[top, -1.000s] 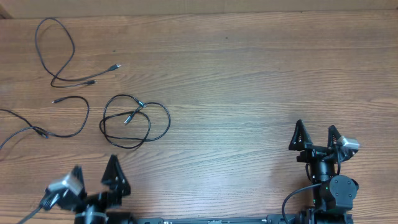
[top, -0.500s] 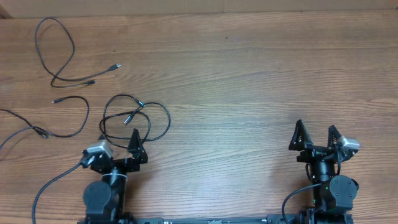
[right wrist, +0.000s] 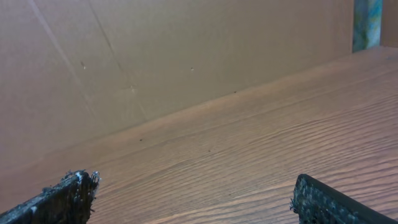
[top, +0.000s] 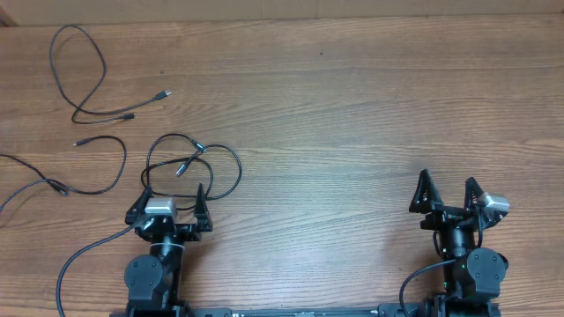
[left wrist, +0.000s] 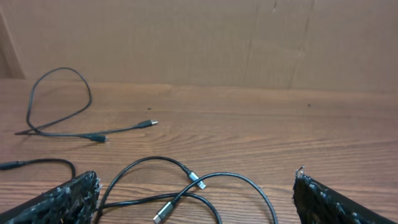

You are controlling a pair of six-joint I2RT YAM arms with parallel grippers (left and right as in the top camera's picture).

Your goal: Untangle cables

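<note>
Thin black cables lie on the left part of the wooden table point(top: 352, 106). A tangled pair of loops point(top: 189, 167) with silver plug tips lies just ahead of my left gripper point(top: 171, 195), which stands open and empty. In the left wrist view the same tangle point(left wrist: 143, 163) lies between and beyond the wide-apart fingers of the left gripper point(left wrist: 196, 177), not touching them. A long looped cable point(top: 79, 70) lies at the far left, and another cable point(top: 110, 172) runs off the left edge. My right gripper point(top: 448, 179) is open over bare wood at the right, as the right wrist view point(right wrist: 193, 180) confirms.
A brown cardboard wall point(left wrist: 186, 37) stands along the table's far edge. The left arm's own thicker black cable point(top: 79, 264) trails at the near left. The far looped cable point(left wrist: 59, 71) and its plug tip point(left wrist: 149, 123) show in the left wrist view.
My left arm has swung from the near left corner to the right and forward, now facing the tangled loops. The right arm and the cables have not moved.
</note>
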